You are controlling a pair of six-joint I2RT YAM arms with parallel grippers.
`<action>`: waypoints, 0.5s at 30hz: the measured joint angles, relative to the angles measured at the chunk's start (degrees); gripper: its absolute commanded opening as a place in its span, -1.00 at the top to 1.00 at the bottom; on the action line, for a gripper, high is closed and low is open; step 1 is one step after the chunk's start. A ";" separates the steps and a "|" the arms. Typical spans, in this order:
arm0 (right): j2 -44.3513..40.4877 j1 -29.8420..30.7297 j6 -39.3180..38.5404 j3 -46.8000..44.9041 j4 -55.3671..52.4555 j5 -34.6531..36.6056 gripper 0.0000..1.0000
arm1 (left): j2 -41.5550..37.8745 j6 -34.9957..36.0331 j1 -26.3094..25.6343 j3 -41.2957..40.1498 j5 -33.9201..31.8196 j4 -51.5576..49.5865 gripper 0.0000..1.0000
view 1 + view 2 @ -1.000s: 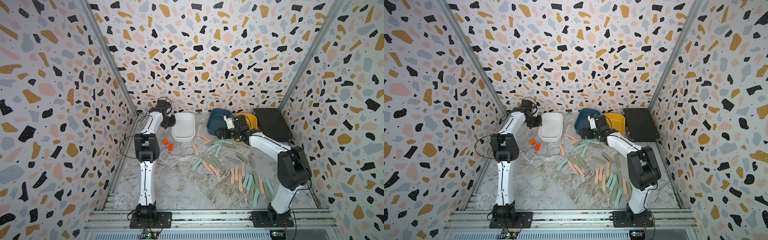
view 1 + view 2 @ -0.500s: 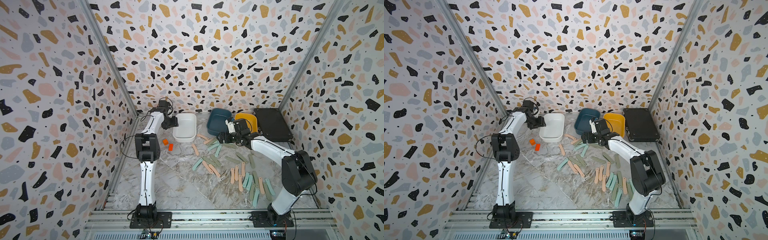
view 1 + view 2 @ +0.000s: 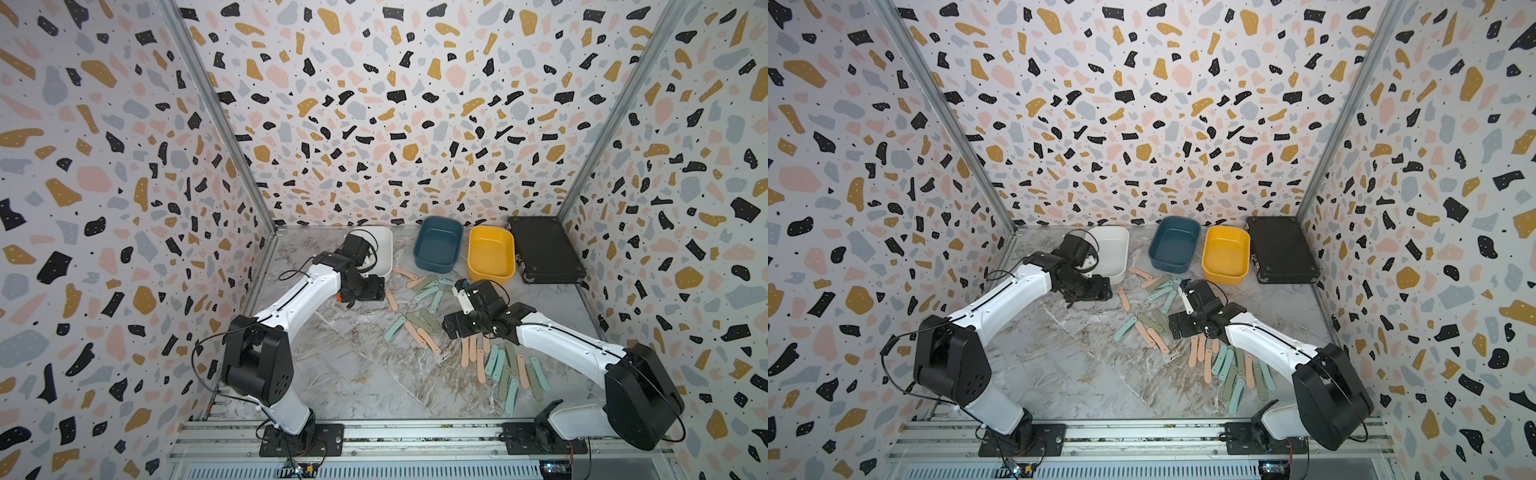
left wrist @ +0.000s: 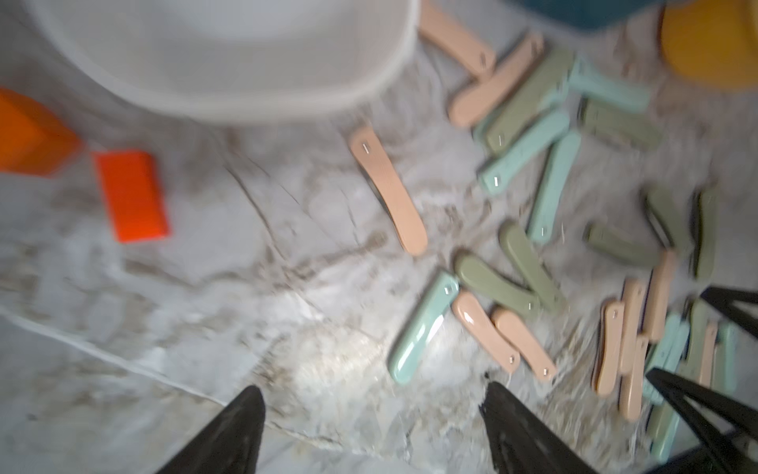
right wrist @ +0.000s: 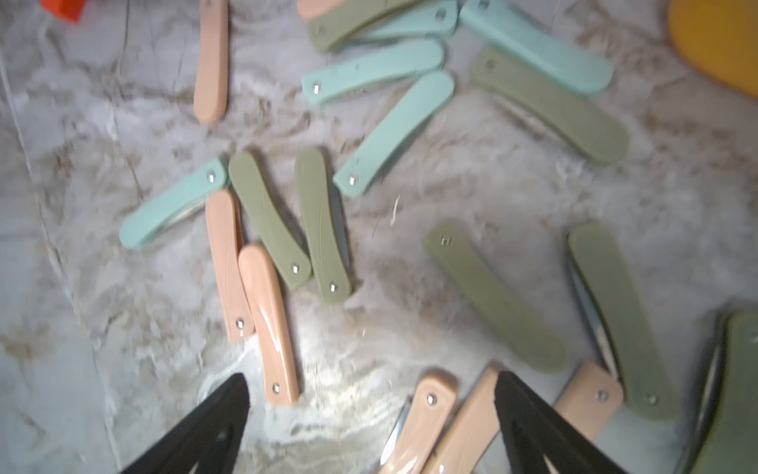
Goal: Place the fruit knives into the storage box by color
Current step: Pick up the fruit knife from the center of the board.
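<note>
Several fruit knives (image 3: 478, 365) in peach, sage green and mint lie scattered over the marble in front of the storage box tubs: white (image 3: 386, 253), teal (image 3: 436, 249) and yellow (image 3: 490, 253). My left gripper (image 3: 361, 293) hangs open over bare marble just in front of the white tub (image 4: 229, 61), nothing between its fingers (image 4: 246, 414); a peach knife (image 4: 389, 193) lies beyond them. My right gripper (image 3: 457, 328) stands open low over the pile, and in its wrist view a peach knife (image 5: 428, 410) lies between its fingertips (image 5: 229, 406). The left wrist hides part of the white tub.
Two orange blocks (image 4: 131, 195) lie on the marble beside the left gripper, near the white tub. A flat black case (image 3: 544, 251) sits at the back right next to the yellow tub. Patterned walls close in the back and both sides.
The left gripper opened and pulled back from the white tub's side toward the front. The right gripper left the teal tub and came down toward the front over the knives.
</note>
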 measured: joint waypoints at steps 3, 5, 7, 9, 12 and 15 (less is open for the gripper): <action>-2.71 0.87 0.09 -4.09 -0.20 1.57 -0.91 | 1.51 0.87 -5.70 -4.42 0.83 -0.87 -0.68; -3.02 0.85 0.02 -5.44 -0.17 2.67 -0.91 | 3.41 1.86 -7.61 -4.48 0.66 -1.57 -0.68; -2.56 0.85 -0.13 -5.81 -0.22 3.54 -0.92 | 5.51 2.89 -8.50 -3.91 0.35 -1.81 -0.69; -2.21 0.85 -0.17 -5.79 0.11 4.11 -0.92 | 7.13 3.45 -8.57 -3.43 0.28 -1.77 -0.69; -1.88 0.85 -0.39 -5.68 0.57 4.66 -0.91 | 9.77 3.67 -8.57 -2.78 0.22 -1.73 -0.69; -1.16 0.85 -1.16 -4.87 0.68 5.18 -0.91 | 13.75 3.63 -8.57 -1.03 -0.31 -1.68 -0.67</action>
